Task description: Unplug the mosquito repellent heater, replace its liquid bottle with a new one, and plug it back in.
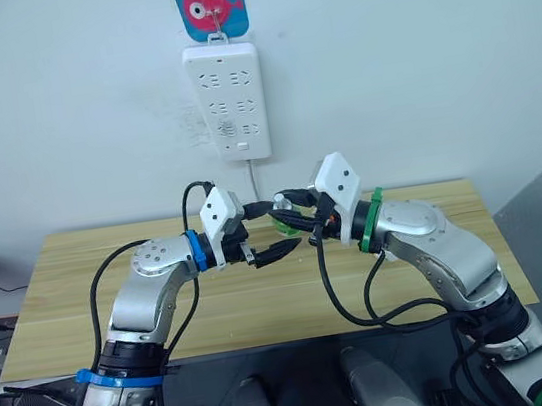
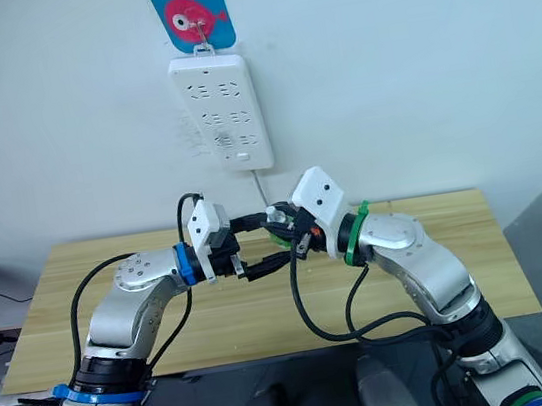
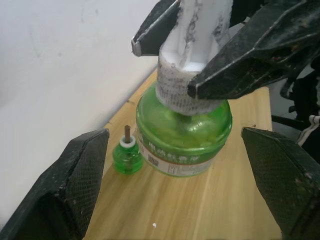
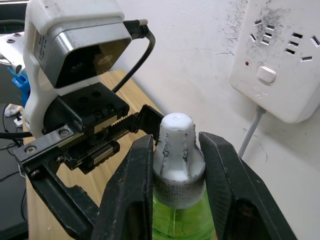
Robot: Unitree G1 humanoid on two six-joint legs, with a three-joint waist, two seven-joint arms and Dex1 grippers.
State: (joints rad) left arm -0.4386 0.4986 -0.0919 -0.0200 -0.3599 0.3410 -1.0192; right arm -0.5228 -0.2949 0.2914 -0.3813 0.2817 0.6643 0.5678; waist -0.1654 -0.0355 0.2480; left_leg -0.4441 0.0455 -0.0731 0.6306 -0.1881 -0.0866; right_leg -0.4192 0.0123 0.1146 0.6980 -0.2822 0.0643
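Observation:
My right gripper (image 4: pixel 177 142) is shut on the whitish cap (image 4: pixel 176 150) of the new one (image 3: pixel 184 135), a round green bottle held over the wooden table (image 1: pixel 81 290) between my arms. My left gripper (image 3: pixel 175 140) is open, one finger on either side of that bottle's body without touching it. The old liquid bottle (image 3: pixel 126 159), tiny and green with a dark wick, stands on the table near the wall behind. The mosquito repellent heater lies on the table, mostly hidden behind my right arm.
A white power strip (image 1: pixel 227 98) hangs on the wall above the table's back edge, its sockets free and its cord running down. A blue card with a red fish (image 1: pixel 210 3) hangs above it.

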